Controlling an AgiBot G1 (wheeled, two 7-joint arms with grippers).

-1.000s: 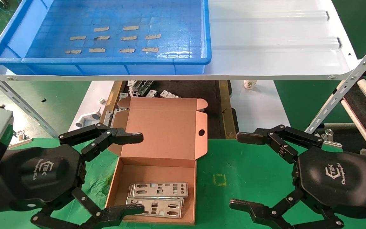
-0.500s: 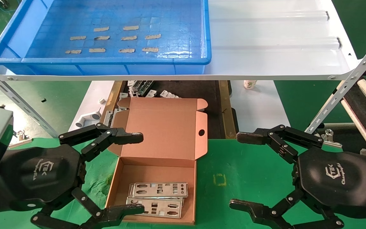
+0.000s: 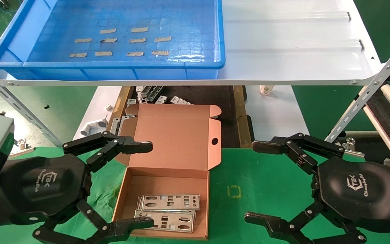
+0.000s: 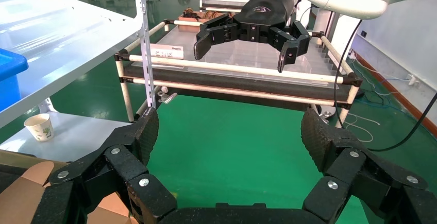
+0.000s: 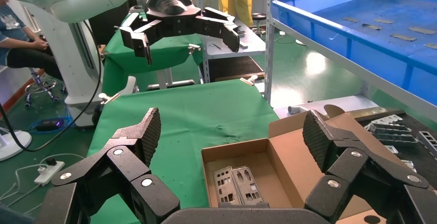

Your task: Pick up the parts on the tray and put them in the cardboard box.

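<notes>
head view: both parts point(image 3: 166, 211) lie in the cardboard box point(image 3: 168, 176) (left gripper point(image 3: 141, 184) and right gripper point(image 3: 259, 183) released).

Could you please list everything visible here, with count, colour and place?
tray: one, bright blue, on the white shelf, no plates in it
tape strips: ten, tan, on the tray floor
white shelf: one, above the bench
cardboard box: one, brown, open, on the green mat
parts: at least two, silver, stacked inside the box
paper cup: one, white, below the shelf
brackets: several, metal, behind the box
left gripper: black, jaws open, beside the box
right gripper: black, jaws open, over the mat
</notes>
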